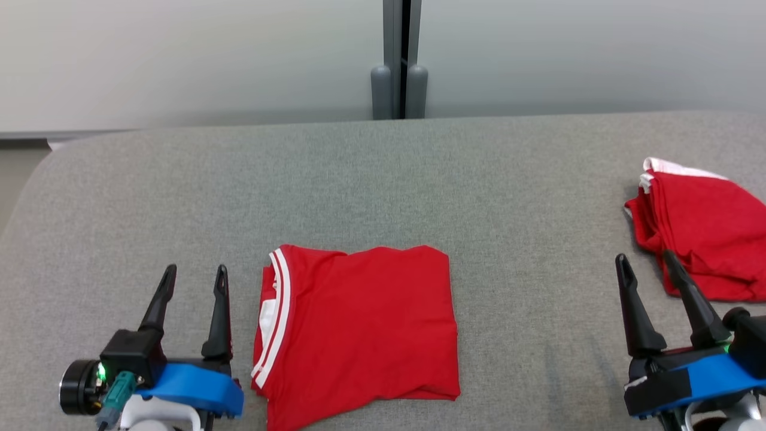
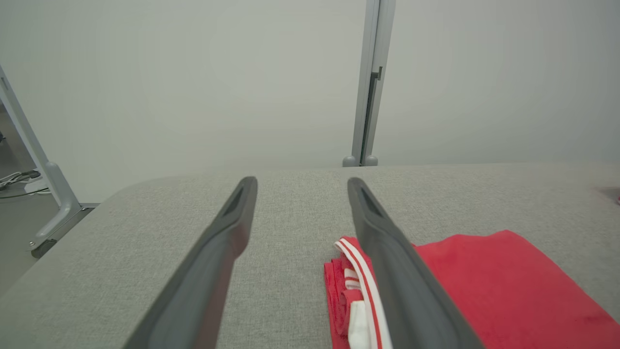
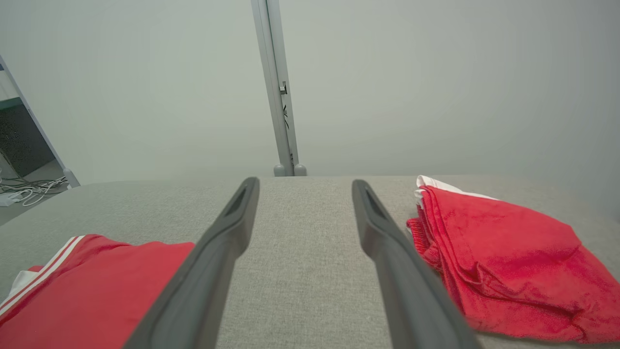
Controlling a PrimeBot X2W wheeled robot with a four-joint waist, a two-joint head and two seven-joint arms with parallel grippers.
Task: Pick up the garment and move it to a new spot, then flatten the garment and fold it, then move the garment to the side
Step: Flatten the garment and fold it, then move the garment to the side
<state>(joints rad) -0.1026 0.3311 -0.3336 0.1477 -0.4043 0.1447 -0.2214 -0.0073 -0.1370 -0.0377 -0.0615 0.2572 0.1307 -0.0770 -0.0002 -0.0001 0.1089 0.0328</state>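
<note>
Garment [image 1: 359,326] is folded into a rough red rectangle, flat on the grey table [image 1: 419,179]. It sits between my two grippers, much nearer the left one.

Left gripper [image 1: 197,269]: jaws apart, nothing between them, fingers pointing away from me over bare table. Garment's collar edge is just beside its inner finger, on that finger's right, and from the head view they don't look to be touching. White-striped collar [image 2: 361,271] faces that gripper. In the left wrist view the inner finger crosses in front of the collar, so part of the trim is hidden. Rest of the garment spreads away to that gripper's right.

Right gripper [image 1: 644,257]: jaws apart too, empty, fingers pointing forward. Garment is well off to its left, with a strip of bare table between. Right wrist view has the garment's striped corner at lower left of the fingers.

Second red garment [image 1: 700,233], folded loosely and lumpier, white trim at its far end, lies just ahead and to the right of the right gripper. The outer finger overlaps its near edge in the head view; it is hovering above, not touching.

Beyond both grippers, past the table's far edge, a grey post [image 1: 399,60] stands against a pale wall [image 1: 179,60].
</note>
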